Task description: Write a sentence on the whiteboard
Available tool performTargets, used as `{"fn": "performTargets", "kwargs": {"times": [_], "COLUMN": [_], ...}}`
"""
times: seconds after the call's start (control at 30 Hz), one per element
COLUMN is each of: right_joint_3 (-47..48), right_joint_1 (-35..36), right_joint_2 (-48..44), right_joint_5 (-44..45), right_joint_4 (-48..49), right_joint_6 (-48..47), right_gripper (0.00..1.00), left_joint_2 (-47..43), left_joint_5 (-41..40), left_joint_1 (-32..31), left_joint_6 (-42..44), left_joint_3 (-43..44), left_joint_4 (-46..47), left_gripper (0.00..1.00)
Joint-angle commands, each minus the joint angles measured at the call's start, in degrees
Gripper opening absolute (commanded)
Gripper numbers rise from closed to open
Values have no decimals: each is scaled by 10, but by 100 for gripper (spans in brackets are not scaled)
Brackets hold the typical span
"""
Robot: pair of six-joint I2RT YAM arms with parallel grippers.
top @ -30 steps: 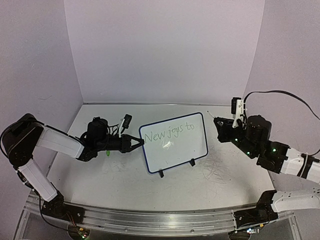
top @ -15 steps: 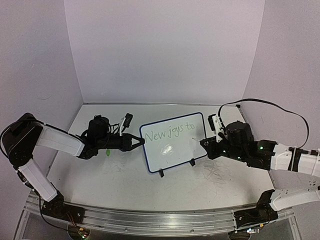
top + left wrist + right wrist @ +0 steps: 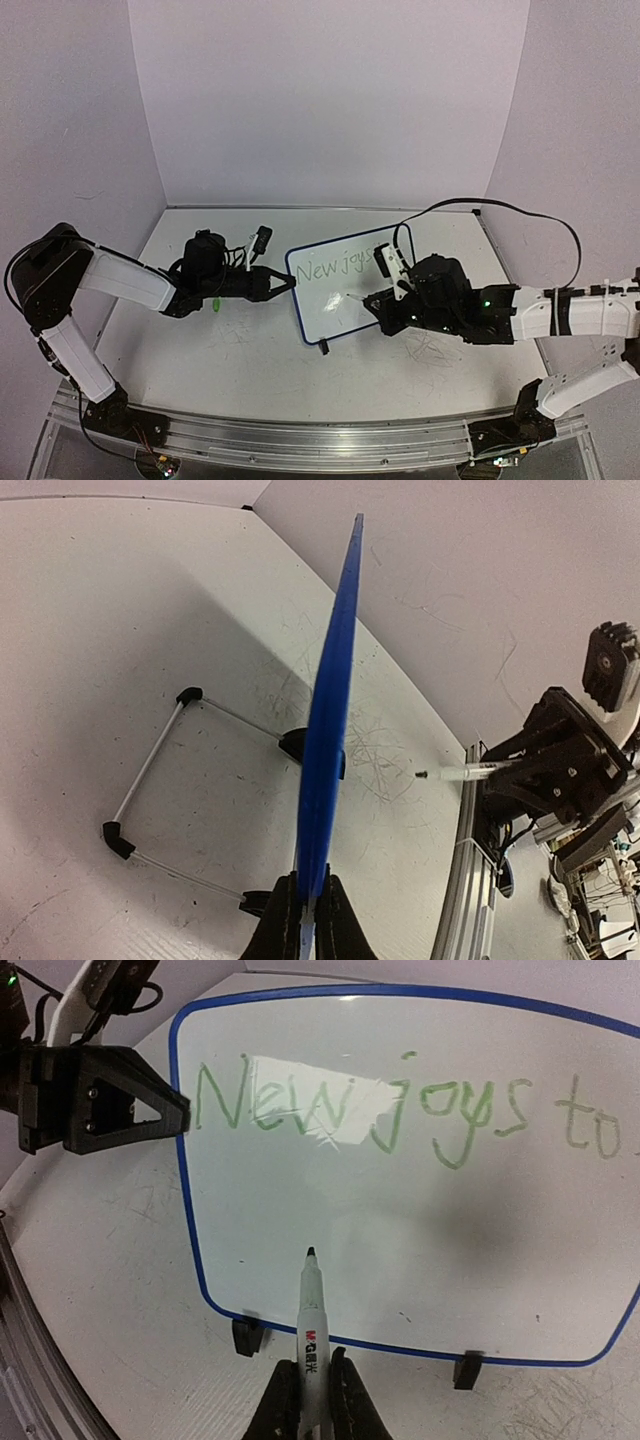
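My left gripper (image 3: 308,905) clamps whiteboard (image 3: 400,1260) rim steady; right gripper (image 3: 310,1385) grips marker (image 3: 312,1310), tip ahead below the sentence (image 3: 400,1110).

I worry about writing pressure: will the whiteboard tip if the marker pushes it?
Probably stiff but light: the whiteboard looks slim edge-on. On two small feet it could tip; the left gripper clamping its edge likely steadies it.

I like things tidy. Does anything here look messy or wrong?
Yes: grey scribbles mark the tabletop beside the feet of the whiteboard, where no writing belongs. The whiteboard itself looks undamaged.
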Motion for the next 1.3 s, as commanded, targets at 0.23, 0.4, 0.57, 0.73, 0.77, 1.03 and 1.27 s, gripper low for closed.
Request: {"fn": "performTargets", "kwargs": {"times": [0.23,0.4,0.57,0.73,0.77,1.03,1.27], "right_joint_3": [52,53,65,90,94,134,114], "right_joint_1": [28,29,38,50,52,58,60], "right_joint_2": [58,70,93,123,128,179,164], "right_joint_5": [7,6,-5,-16,-14,-7,21], "right_joint_4": [83,107,110,107,108,110,98], "right_joint_6": [-7,4,-14,-22,-22,-18,3], "right_gripper": [0,0,0,0,0,0,0], "left_joint_2": [-21,-24,-29,-30,-31,-32,-29], "left_joint_5": [-52,-55,-68,-76,-78,-80,-81], "left_joint_1": [-21,-22,-28,-30,-31,-34,-34], "left_joint_6": [8,9,16,18,18,21,26], "left_joint_3": [-14,-11,-10,-13,-13,-13,-11], "left_joint_4": [-24,-24,-24,-24,-24,-24,-24], "left_gripper": [0,0,0,0,0,0,0]}}
